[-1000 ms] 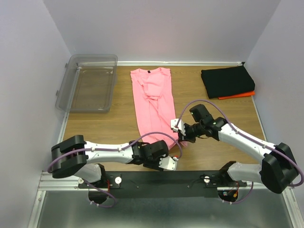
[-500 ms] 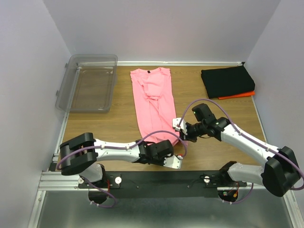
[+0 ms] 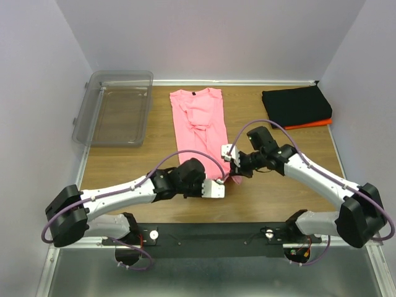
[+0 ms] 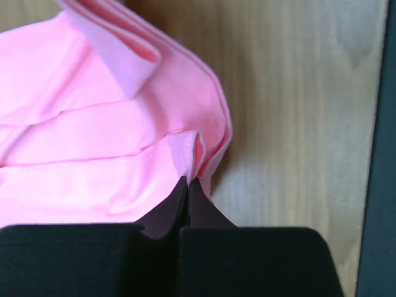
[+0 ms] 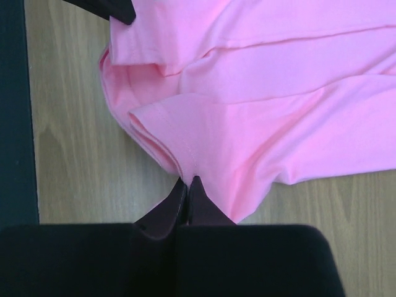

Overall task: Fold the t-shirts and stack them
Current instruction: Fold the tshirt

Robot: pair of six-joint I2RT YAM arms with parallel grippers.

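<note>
Wood table [image 3: 162, 130] from above: we see the long soft pink t-shirt [image 3: 198, 127] flat mid-table, folded black t-shirt [image 3: 296, 105] on orange t-shirt [image 3: 315, 123] far right | left wrist: left gripper [image 4: 187, 185] pinched tight on pink hem | right wrist: right gripper [image 5: 187, 185] pinched tight on hem corner

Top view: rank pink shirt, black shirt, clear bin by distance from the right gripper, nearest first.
1. Pink shirt: centre of the table, its near hem pinched by the right gripper.
2. Black shirt: folded, far right.
3. Clear bin: far left corner.
</note>
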